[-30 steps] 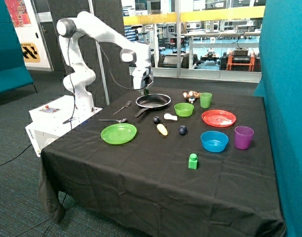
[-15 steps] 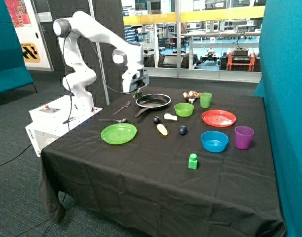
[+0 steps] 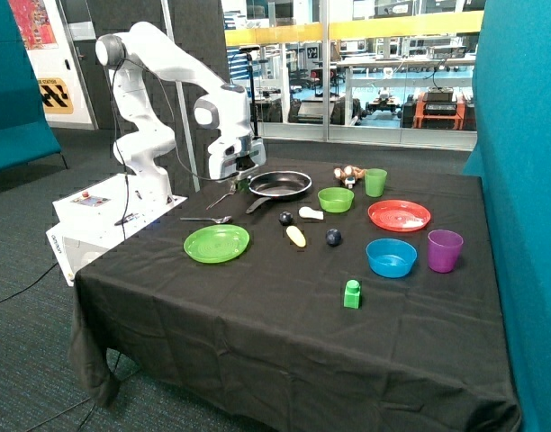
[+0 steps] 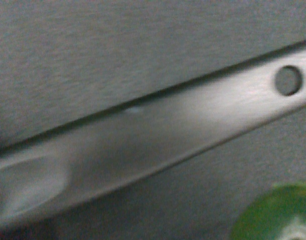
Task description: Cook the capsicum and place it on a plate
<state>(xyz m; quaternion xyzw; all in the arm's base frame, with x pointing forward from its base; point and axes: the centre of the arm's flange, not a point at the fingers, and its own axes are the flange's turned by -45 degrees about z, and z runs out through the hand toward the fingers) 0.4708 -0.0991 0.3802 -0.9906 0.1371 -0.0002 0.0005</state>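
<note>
Dark green and lumpy, the capsicum (image 3: 243, 186) sits at the tips of the gripper (image 3: 242, 183), just left of the frying pan (image 3: 280, 184) and close above the black tablecloth (image 3: 284, 333). The fingers are closed narrowly on it, holding it between them and nothing else. The outside view shows this only small, and in the wrist view the fingers themselves do not appear. There the capsicum shows as a green rounded edge (image 4: 273, 215) in a corner, with a brushed metal handle (image 4: 158, 135) lying across the cloth beneath it, a round hole near one end. I cannot tell which utensil that handle belongs to.

The pan is empty, and its handle points toward the near left. A fork (image 3: 223, 195) lies just left of the gripper, and a spoon (image 3: 206, 219) lies nearer, beside the far left rim of the plate (image 3: 217, 243). The bright green plate is bare and lies nearer than the gripper, well apart from the capsicum.

To the right of the plate lie a dark ball (image 3: 285, 217), a yellow piece (image 3: 296, 237) and a second dark ball (image 3: 333, 237). Further right are a green bowl (image 3: 336, 199), a red plate (image 3: 399, 215), a blue bowl (image 3: 391, 257) and a purple cup (image 3: 444, 250).
</note>
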